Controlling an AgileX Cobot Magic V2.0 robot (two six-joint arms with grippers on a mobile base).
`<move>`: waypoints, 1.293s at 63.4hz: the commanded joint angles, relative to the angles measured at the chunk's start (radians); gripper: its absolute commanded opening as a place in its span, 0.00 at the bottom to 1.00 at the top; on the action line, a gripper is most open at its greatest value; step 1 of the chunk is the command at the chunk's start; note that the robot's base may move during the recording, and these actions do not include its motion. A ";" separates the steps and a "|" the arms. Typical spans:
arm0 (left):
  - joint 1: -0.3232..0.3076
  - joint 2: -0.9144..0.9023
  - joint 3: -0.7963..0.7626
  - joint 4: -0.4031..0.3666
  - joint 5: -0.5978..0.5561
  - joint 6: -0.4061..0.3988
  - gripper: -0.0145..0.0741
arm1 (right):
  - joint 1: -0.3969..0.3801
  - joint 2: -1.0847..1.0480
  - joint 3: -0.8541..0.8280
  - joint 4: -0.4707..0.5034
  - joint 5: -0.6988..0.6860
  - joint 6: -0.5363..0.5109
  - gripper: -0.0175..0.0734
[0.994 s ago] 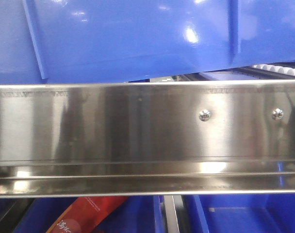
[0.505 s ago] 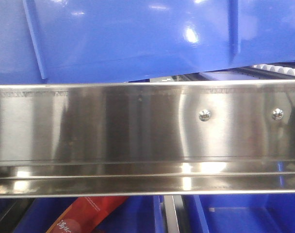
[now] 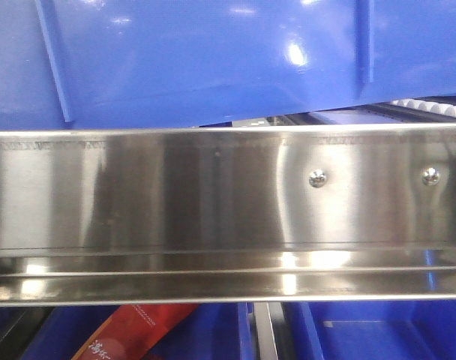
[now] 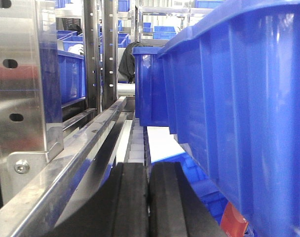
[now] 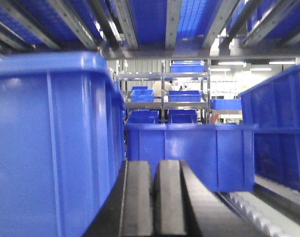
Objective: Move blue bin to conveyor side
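The blue bin (image 3: 213,60) fills the top of the front view, its glossy wall with slanted ribs just above the steel rack rail (image 3: 213,195). In the left wrist view the blue bin (image 4: 248,98) is close on the right of my left gripper (image 4: 148,165), whose black fingers are shut with nothing between them. In the right wrist view the blue bin (image 5: 51,148) stands close on the left of my right gripper (image 5: 153,163), also shut and empty. Whether either gripper touches the bin cannot be told. The conveyor is partly in view.
White rollers (image 3: 430,107) show behind the rail. Below it lie a red package (image 3: 138,330) and blue crates (image 3: 378,334). A steel upright (image 4: 21,79) stands left of the left gripper. Other blue crates sit ahead (image 5: 189,153) and to the right (image 5: 278,128).
The bin's right-hand rib has shifted slightly to the right in the front view. The rack stays as it was.
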 commanded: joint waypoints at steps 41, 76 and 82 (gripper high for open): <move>-0.006 -0.004 -0.002 -0.006 -0.018 0.001 0.14 | -0.006 0.886 -1.382 -0.020 1.372 -0.024 0.10; -0.007 0.009 -0.438 -0.065 0.487 0.001 0.14 | -0.004 1.213 -1.721 -0.008 1.371 -0.026 0.10; -0.007 0.066 -0.530 -0.065 0.596 0.001 0.14 | -0.004 1.240 -1.721 -0.008 1.361 -0.028 0.10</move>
